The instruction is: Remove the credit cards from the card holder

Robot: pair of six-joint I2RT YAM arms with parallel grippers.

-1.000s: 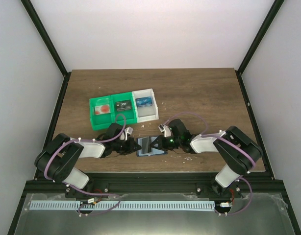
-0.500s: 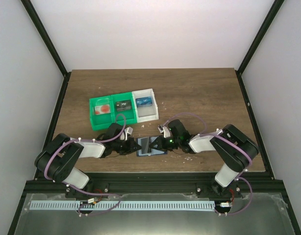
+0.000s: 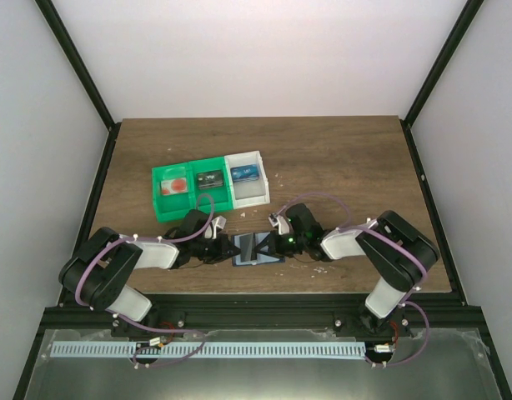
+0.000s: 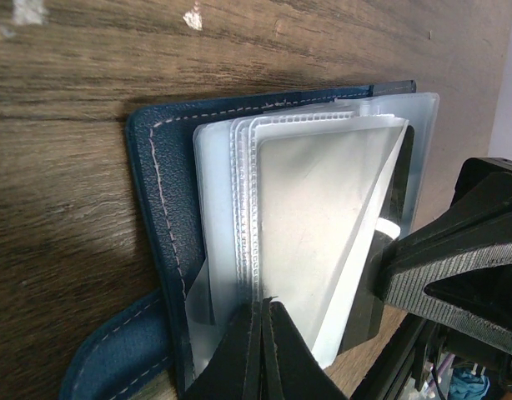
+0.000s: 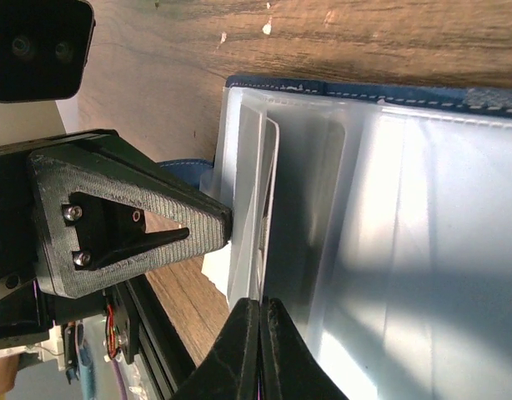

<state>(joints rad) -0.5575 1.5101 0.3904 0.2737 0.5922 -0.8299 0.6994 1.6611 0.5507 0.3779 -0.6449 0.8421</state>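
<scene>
top view bright, even, sharp; soft faint shadows under arms on table (image 3: 339,158). over to wrist views: hard glare off card holder (image 5: 423,208) clear pockets, whites blown. left fingers (image 4: 239,367) dark, blurry.

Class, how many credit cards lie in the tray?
3: red-spotted card in the tray's left green compartment, dark card in the middle one, blue card in the white right one. More may be hidden in the card holder.

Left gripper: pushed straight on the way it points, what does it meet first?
The clear pockets of the card holder, already at the left gripper tips; beyond them, the table top.
</scene>
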